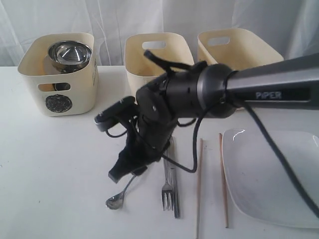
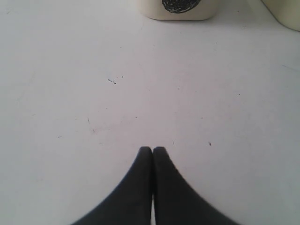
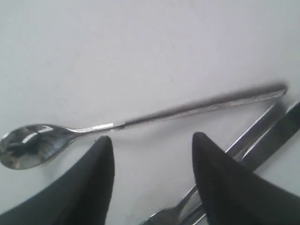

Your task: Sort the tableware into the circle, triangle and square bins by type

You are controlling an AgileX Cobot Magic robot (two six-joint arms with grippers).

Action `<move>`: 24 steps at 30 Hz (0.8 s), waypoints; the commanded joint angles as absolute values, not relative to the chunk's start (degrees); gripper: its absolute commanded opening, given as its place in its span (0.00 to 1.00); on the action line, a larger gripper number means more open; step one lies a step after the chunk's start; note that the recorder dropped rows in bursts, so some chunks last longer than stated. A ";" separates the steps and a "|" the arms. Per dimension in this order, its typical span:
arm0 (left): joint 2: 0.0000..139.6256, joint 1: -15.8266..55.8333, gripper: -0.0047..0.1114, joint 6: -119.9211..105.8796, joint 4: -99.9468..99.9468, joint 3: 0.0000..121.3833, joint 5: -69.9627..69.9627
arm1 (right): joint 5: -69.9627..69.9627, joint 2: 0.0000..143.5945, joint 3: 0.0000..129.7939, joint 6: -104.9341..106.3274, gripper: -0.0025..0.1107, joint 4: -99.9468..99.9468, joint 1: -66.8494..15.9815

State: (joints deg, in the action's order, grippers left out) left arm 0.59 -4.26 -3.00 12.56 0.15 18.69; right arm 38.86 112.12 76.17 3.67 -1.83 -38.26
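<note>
Two black fingers of your right gripper (image 3: 152, 140) stand spread apart, empty, with the steel spoon (image 3: 140, 119) lying flat on the white table (image 1: 50, 164) just beyond their tips and the bowl end off to one side. As the right wrist view shows it, the handle runs nearly along the line on which the jaws close, so a squeeze from here would likely slide along the steel and catch nothing. Turn your wrist until the handle crosses the gap, then come straight down on its middle. Keep away from the fork (image 1: 168, 191) and knife (image 1: 176, 206), which lie close beside the spoon's handle end and could be nudged or pinched with it. A thin handle flat on a table is slippery, so press the tips to the surface before you close. Your left gripper (image 2: 152, 149) has its fingers pressed together, holding nothing, well short of the circle bin (image 1: 35, 64), which already holds steel bowls (image 1: 70, 55). On the middle bin (image 1: 149, 59) and the far bin (image 1: 234, 47) the marks are hidden by your arm, so check them before you carry.
</note>
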 commanded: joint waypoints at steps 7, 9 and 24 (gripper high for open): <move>0.14 -3.92 0.04 -3.09 12.81 0.00 20.35 | 43.50 110.47 78.71 45.16 0.45 0.55 -38.24; 0.14 -3.92 0.04 -3.09 12.81 0.00 20.35 | 42.89 111.30 78.58 48.31 0.45 0.55 -38.24; 0.14 -3.92 0.04 -3.09 12.81 0.00 20.35 | 45.05 112.08 78.58 66.51 0.39 10.37 -38.24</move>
State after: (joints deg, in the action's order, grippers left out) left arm 0.59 -4.26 -3.00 12.56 0.15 18.69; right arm 42.58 111.81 78.73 60.78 7.35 -38.26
